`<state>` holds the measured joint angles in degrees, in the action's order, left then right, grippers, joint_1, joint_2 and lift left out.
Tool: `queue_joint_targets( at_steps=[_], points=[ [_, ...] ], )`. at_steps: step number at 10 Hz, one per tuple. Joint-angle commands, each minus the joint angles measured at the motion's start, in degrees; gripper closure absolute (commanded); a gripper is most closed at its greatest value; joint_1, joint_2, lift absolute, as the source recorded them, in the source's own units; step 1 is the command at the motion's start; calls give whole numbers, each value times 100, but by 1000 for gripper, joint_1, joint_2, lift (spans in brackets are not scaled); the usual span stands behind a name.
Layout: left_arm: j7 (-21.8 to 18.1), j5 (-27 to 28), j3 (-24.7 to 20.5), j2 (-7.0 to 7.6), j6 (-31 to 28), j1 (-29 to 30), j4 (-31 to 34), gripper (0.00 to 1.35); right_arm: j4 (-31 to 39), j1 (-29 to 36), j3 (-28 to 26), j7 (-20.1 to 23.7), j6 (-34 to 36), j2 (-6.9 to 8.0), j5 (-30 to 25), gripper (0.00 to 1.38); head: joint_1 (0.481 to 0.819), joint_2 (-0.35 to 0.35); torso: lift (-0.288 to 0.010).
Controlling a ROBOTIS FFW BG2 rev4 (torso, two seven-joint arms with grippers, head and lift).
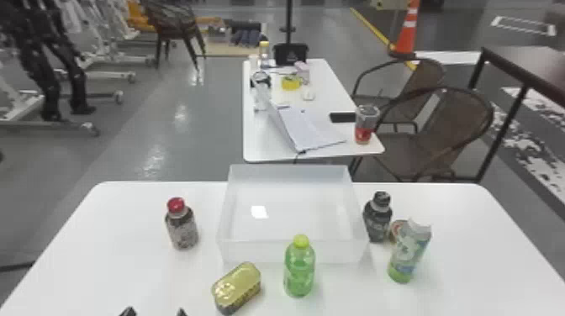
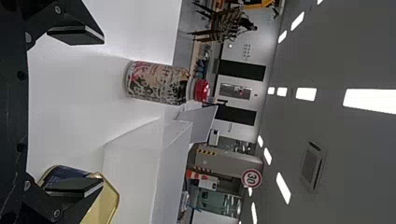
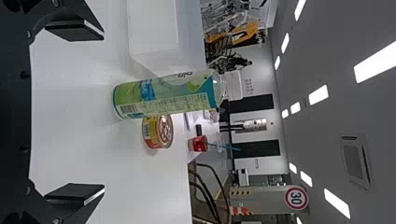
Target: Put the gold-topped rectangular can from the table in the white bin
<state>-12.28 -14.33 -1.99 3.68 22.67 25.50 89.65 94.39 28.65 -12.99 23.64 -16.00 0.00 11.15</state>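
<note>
Since the gold-topped can [image 1: 238, 285] lies aslant on the table [image 1: 105, 269] before the white bin [image 1: 256, 252], the left pincer [image 1: 154, 312], spread like the right pincer [image 3: 103, 112], should be aligned across the can's narrow width.

The white bin [image 1: 294, 252] stands upright on the white tabletop [image 1: 105, 252], a wide, rectangular box with an open top, thin straight walls and a small bright patch on its floor. The gold-topped rectangular can [image 1: 238, 285] lies flat on the tabletop outside the bin, just off its near left corner, gold face up. It is a low, oblong can with rounded corners, a raised rim and dark, patterned sides, dark blue in part. Its long side runs slantwise, the farther end pointing toward the bin.
</note>
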Motion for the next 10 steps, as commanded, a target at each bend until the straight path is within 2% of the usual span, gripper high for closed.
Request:
queue_joint_targets(
  at_steps=[1,6,8,9,10],
  points=[
    [-3,0,5,19,-9,-1,0,219,0,0,7,0,0,5,1,144,549,0,-100],
    [-91,132,14,72,-88,-27,53,217,-17,-9,-2,0,0,5,18,144,549,0,-100],
    [-688,202,-56,142,-404,-176,79,219,-26,-9,-2,9,0,5,27,144,549,0,-100],
    [-1233,237,-215,142,-826,-256,211,217,-26,-9,-2,9,0,5,27,144,549,0,-100],
    [-1989,378,-443,133,-1283,-449,255,217,-35,-17,-2,18,0,5,27,144,549,0,-100]
  ],
)
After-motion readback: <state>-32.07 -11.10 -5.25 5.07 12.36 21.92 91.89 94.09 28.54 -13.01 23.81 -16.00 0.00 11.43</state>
